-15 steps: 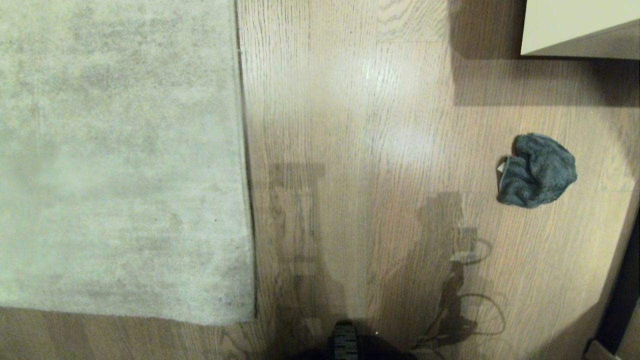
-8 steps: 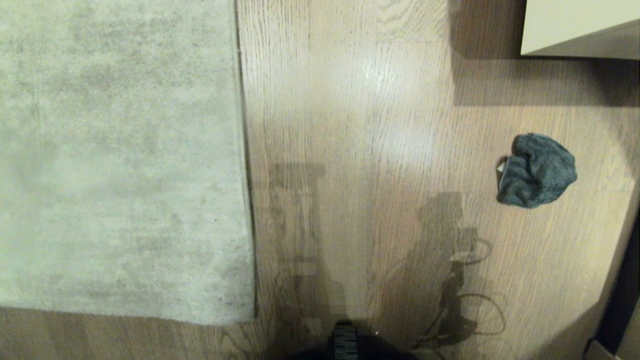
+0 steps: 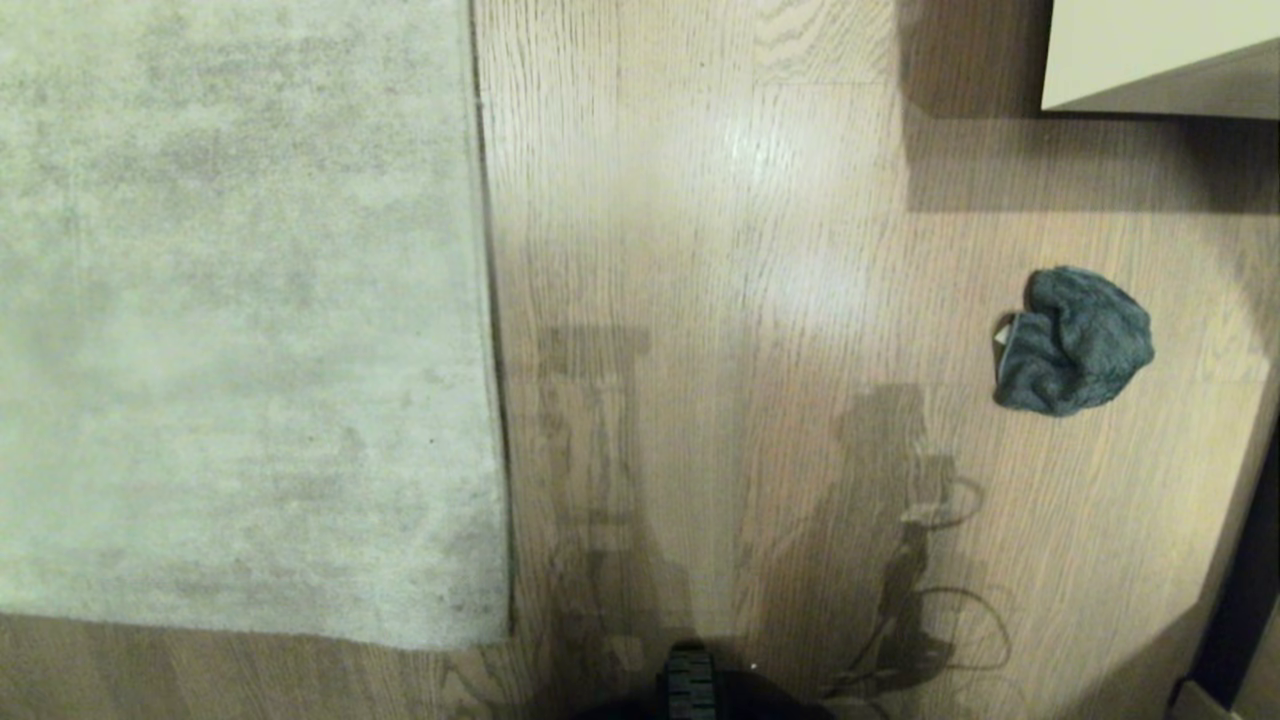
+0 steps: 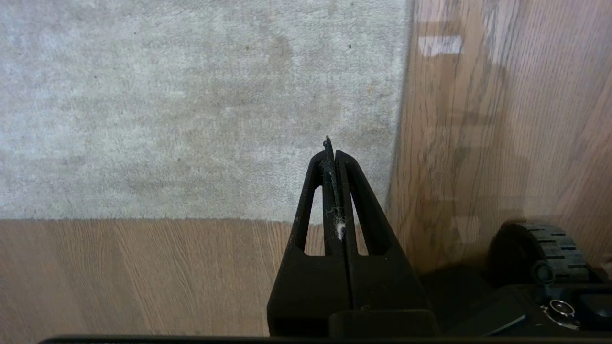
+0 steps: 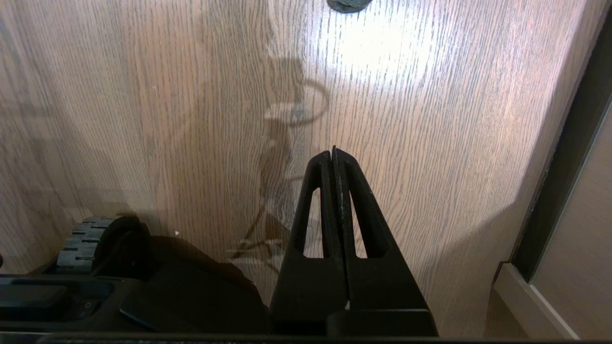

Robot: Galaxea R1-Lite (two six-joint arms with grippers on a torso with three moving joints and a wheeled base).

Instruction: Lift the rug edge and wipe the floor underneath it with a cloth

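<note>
A pale grey-beige rug (image 3: 240,300) lies flat on the left, its straight rug edge (image 3: 492,330) running up the view to a square near corner (image 3: 500,635). The wood-grain floor (image 3: 720,300) fills the middle and right. A crumpled dark teal-grey cloth (image 3: 1075,340) rests on the floor at the right, far from the rug. Neither arm shows in the head view. My left gripper (image 4: 331,145) hangs shut and empty above the rug (image 4: 191,105) near its corner (image 4: 392,217). My right gripper (image 5: 333,152) is shut and empty over bare floor (image 5: 430,143); the cloth (image 5: 346,5) peeks in far ahead.
A pale cabinet corner (image 3: 1150,55) stands at the far right back. A dark frame and a pale panel (image 3: 1235,620) run along the right side. The robot's base and wheel (image 3: 690,685) sit at the near edge, also seen as a wheel (image 4: 545,248) beside the left gripper.
</note>
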